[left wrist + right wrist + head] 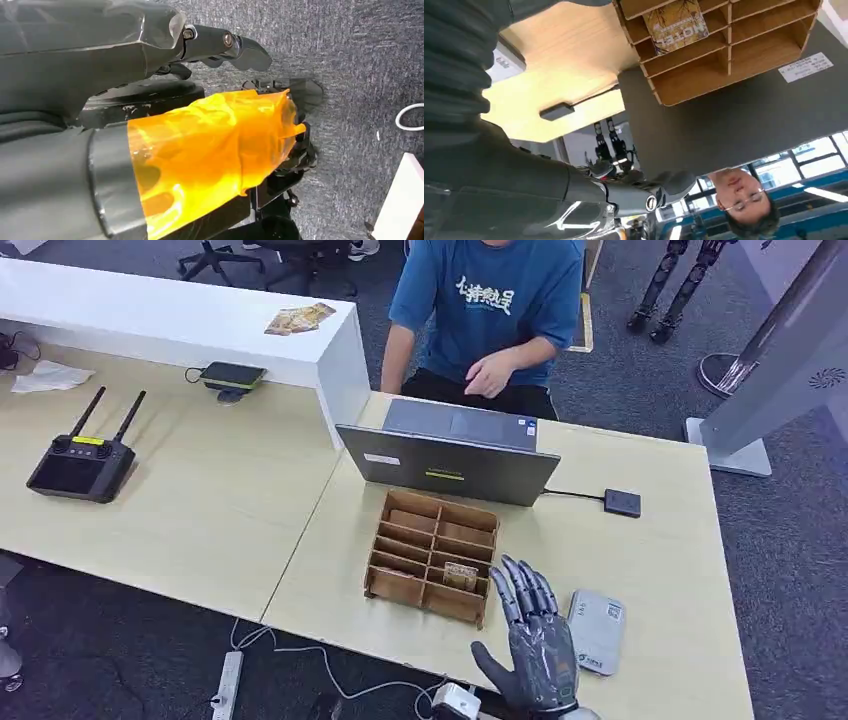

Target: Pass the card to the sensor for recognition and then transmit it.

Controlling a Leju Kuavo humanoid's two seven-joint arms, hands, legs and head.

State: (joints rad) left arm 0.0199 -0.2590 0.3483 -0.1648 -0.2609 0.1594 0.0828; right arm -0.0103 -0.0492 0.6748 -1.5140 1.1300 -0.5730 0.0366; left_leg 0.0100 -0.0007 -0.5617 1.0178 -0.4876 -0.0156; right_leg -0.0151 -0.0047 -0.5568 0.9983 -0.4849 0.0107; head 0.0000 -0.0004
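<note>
Pale wooden desk [230, 510] under me, grey carpet beyond, and my landmark is the wooden card organizer [432, 556] sitting mid-desk. My right hand [532, 635] hovers just beside the organizer on its right, fingers spread and straight, holding nothing. The card [461, 575] lies in one of the organizer's near compartments; my right wrist view catches lettering on it like "NOTE", though I can't read it for sure. Just past my hand from the organizer lies a grey card reader [597, 631] with a small printed label too fine to read. Behind the organizer stands an open laptop [447, 462], white sticker on its lid, cabled to a small black box [622, 503]. A person in a blue T-shirt [488, 300] with white characters sits behind that. Far left of the organizer rests a black remote controller [80, 465] with two antennas. My left hand [220, 47] hangs over the carpet, an orange wrap beside it; its fingers' state I cannot tell.
</note>
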